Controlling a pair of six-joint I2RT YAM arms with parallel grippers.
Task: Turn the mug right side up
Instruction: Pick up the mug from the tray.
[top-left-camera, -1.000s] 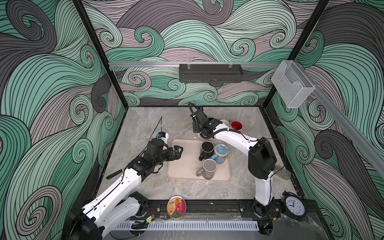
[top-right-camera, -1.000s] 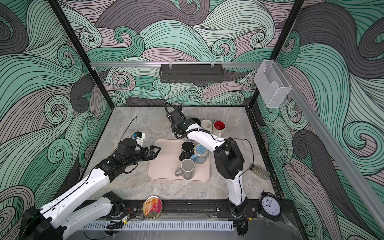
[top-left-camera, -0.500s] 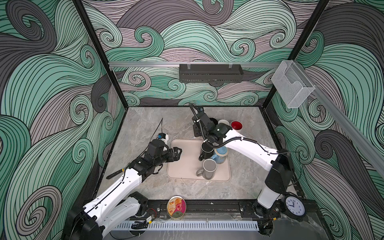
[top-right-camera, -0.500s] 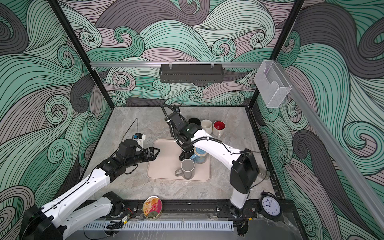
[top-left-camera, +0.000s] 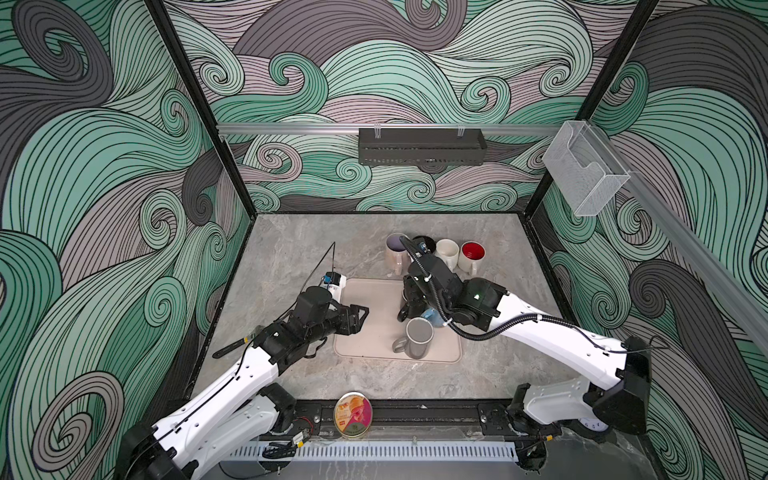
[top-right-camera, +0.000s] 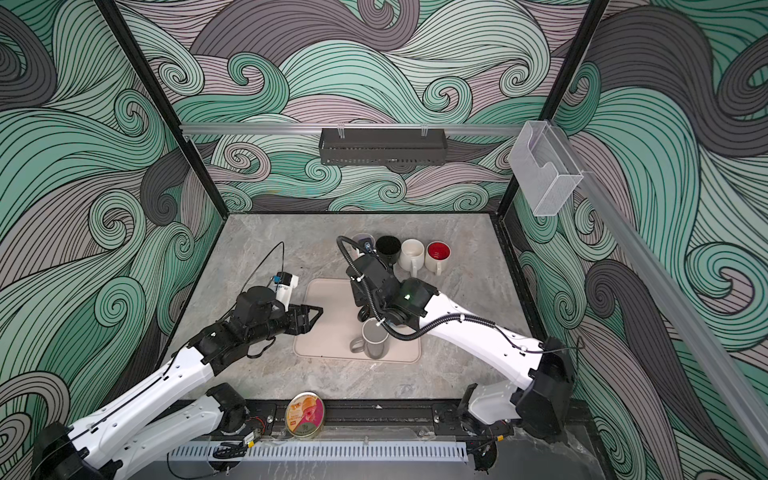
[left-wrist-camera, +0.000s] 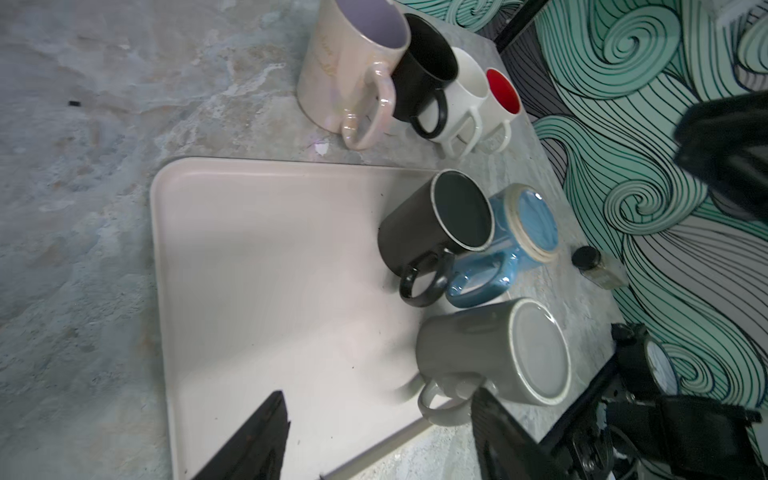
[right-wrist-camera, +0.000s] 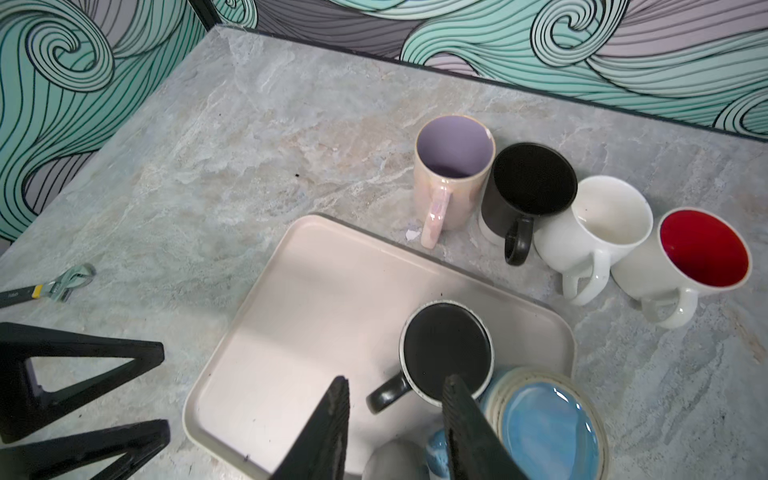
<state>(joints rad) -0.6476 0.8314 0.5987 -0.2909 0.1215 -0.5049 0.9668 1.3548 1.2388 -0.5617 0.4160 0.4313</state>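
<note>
Three mugs stand upside down on the beige tray (top-left-camera: 365, 332): a black mug (right-wrist-camera: 446, 351), a blue mug (right-wrist-camera: 544, 424) beside it and a grey mug (top-left-camera: 419, 332) nearer the front. My right gripper (right-wrist-camera: 397, 395) hovers open above the black mug, whose handle shows between the fingers. That gripper hides most of the mug in both top views. My left gripper (top-left-camera: 363, 311) is open and empty over the tray's left edge, pointing at the mugs. In the left wrist view the grey mug (left-wrist-camera: 498, 353) lies just beyond its fingertips.
Four upright mugs line the back of the table: pink (top-left-camera: 394, 249), black (top-left-camera: 424, 243), white (top-left-camera: 447, 251) and red-lined (top-left-camera: 473, 253). A wrench (right-wrist-camera: 54, 286) lies left of the tray. A round tin (top-left-camera: 353, 413) sits at the front edge, a small jar (left-wrist-camera: 598, 270) to the right.
My right arm has swung forward from the row of upright mugs to above the black mug on the tray. The left gripper's jaws are still open; that arm has barely moved.
</note>
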